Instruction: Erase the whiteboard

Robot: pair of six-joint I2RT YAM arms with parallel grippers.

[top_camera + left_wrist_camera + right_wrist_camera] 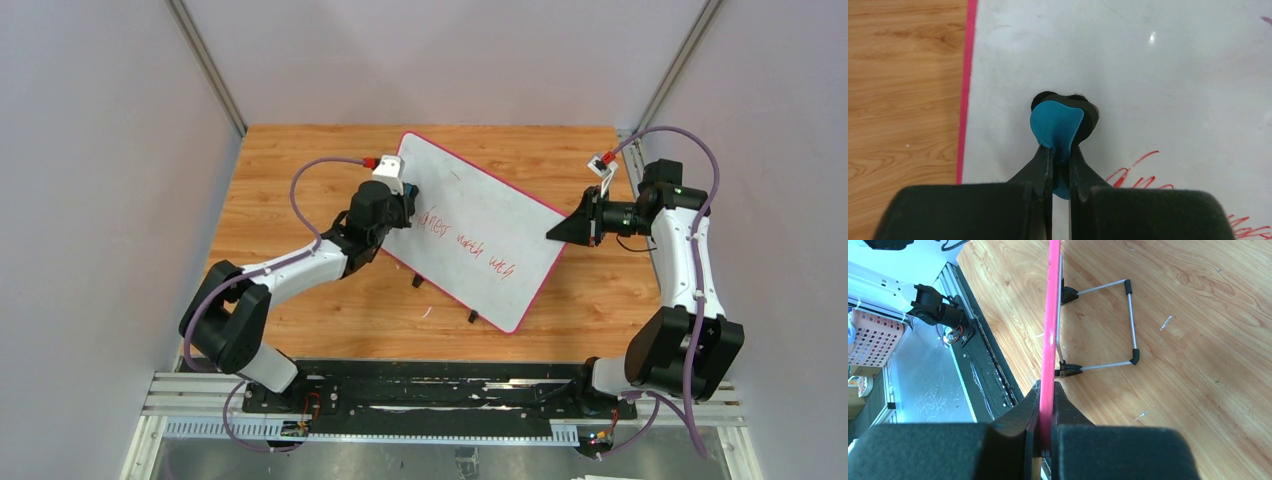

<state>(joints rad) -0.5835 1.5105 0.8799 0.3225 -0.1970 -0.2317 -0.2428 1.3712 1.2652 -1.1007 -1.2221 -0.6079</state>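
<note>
The whiteboard [480, 225] lies slanted across the wooden table, white with a pink rim [1050, 315] and red handwriting [470, 243] near its middle. My left gripper [405, 205] is shut on a small blue-and-black eraser [1060, 125], which rests on the board near its left rim, just left of the red writing [1143, 172]. My right gripper [553, 234] is shut on the board's pink right edge. The right wrist view looks along that edge, with the board's wire stand [1128, 325] and black feet on the wood beneath.
Wooden tabletop [290, 180] surrounds the board. Grey walls close in the left, right and back sides. A black rail with the arm bases [430, 395] runs along the near edge. A pink basket [873, 335] sits beyond the table in the right wrist view.
</note>
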